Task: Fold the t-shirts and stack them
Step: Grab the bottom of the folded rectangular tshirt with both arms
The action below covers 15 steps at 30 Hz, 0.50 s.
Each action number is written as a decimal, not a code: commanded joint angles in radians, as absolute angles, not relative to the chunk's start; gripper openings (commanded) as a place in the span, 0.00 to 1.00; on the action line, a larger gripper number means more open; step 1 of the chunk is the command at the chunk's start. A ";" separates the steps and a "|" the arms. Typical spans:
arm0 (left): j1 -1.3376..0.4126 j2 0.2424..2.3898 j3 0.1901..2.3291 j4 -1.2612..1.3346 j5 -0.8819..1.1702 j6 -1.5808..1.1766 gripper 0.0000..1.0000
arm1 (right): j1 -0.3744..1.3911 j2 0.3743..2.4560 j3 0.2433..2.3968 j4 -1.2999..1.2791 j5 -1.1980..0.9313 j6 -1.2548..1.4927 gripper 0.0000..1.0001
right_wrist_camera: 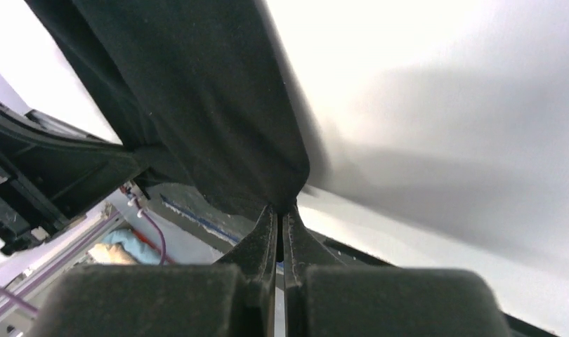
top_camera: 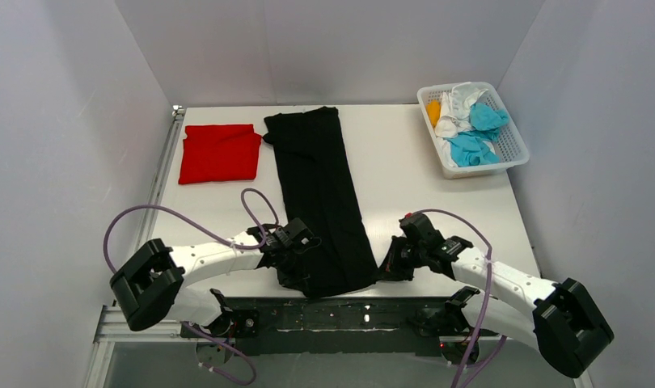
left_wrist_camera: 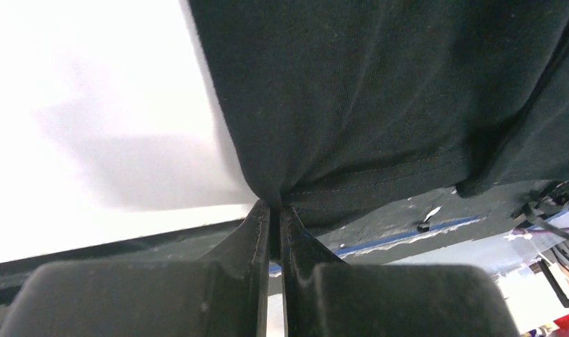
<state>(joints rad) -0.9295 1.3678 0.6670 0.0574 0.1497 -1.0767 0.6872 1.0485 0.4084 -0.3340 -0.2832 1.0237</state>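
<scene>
Pinching the black shirt (top_camera: 320,178) at its near corners, your left claw (left_wrist_camera: 275,207) and right claw (right_wrist_camera: 280,208) needed one level, matched lift.

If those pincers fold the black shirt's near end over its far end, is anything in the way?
Nothing visible. The left pincer and right pincer both grip the black shirt by its near hem; the cloth ahead lies bare. The red shirt sits off to its left, the basket at the far right.
</scene>
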 commanded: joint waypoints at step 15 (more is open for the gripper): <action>-0.969 1.146 0.597 -0.120 0.161 -1.111 0.00 | 0.778 0.932 0.422 -0.408 -0.352 1.132 0.01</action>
